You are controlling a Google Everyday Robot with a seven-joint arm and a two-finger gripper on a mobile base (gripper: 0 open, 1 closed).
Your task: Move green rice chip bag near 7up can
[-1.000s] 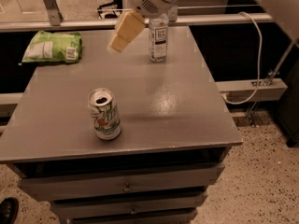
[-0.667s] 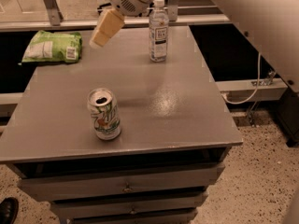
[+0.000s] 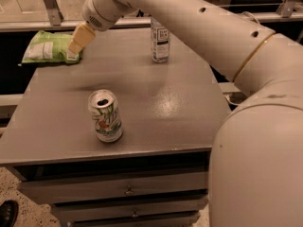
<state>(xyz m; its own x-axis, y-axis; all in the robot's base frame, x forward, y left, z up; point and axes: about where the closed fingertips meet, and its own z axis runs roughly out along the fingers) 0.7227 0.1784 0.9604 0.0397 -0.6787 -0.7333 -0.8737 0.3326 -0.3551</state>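
Grey tabletop [image 3: 156, 103] on a drawer cabinet [image 3: 128, 190]; metal rail and dim floor behind.

Green rice chip bag [image 3: 47, 47]: lies flat at the far left corner of the tabletop, white label panel up. Not lifted, not gripped.

Pincer [image 3: 78, 41]: hangs at the bag's right end, tip angled down and to the left, overlapping the bag's edge from this view. Contact with the bag cannot be confirmed. Whether the pincer is spread or pressed together cannot be told.

Change: a second ago the pincer was over the far middle of the tabletop, close to the clear bottle [image 3: 159, 41]. It has since swung left, and the arm [image 3: 199, 22] now stretches across the upper right of the view. Bag, can and bottle have not shifted.

7up can [image 3: 105, 116]: upright, opened top, near the front edge and left of centre. Well apart from the bag, with bare tabletop between them.

Judgement: the approach is nearly done and the grasp has not begun. Next comes a descent onto the bag's right end, a pinch on the crinkly film, then a carry toward the front.

Risk: the film may slip or crumple, and the upright can could be knocked over at the drop.
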